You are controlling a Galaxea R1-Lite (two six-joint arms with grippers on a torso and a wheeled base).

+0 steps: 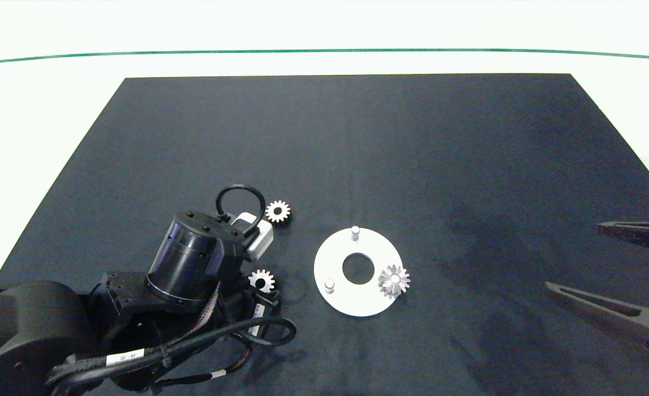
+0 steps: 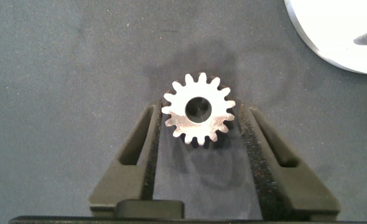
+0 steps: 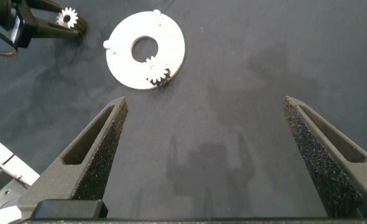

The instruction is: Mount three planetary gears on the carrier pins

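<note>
Gear in hand: your left gripper point(image 2: 199, 134) straddles a loose gear point(image 1: 262, 280) lying flat on the mat; fingers are spread either side, close to the teeth but contact is not clear, so call it not yet gripped.
Spare gear: second loose gear point(image 1: 278, 211) sits farther up the mat, just beyond the left wrist, untouched.
Seated gear: third gear point(image 1: 394, 281) is on the right-hand pin of the carrier disc point(image 1: 338, 297), looks slightly tilted, can't confirm full seating.
Free pins: far pin point(image 1: 355, 232) and near-left pin point(image 1: 329, 285) stand bare.
Progress: about one of three done by my read; two gears left.
Next: you likely need to close on the straddled gear, lift it and line its hole over a bare pin.
Right gripper: right gripper point(image 3: 208, 155) hangs wide open and empty at the mat's right edge, well apart from the disc.
Surface: dark mat point(image 1: 357, 137).
</note>
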